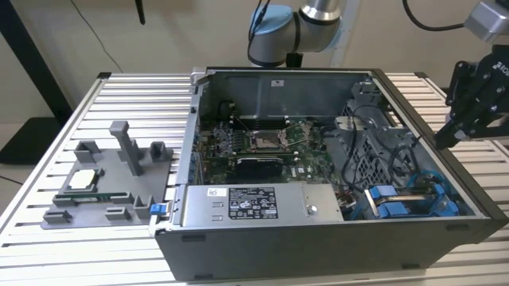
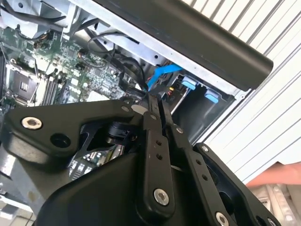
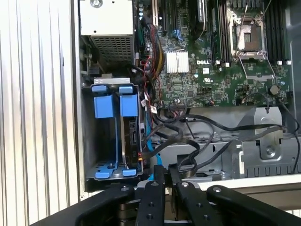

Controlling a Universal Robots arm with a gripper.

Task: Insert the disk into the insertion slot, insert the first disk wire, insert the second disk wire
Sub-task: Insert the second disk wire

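Blue-framed, the disk (image 3: 129,106) sits in the insertion slot (image 3: 88,141); our hand (image 3: 165,170), fingers (image 3: 157,188) pressed together, hangs near loose black cables (image 3: 221,126), which we judge it could snag.

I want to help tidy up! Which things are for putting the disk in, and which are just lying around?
For the job: the disk in its blue carrier, the insertion slot it seems to sit in, the blue wire beside it, the gripper.
Just lying about: the grey fixture, the chip and memory stick on it, the other blue carrier.
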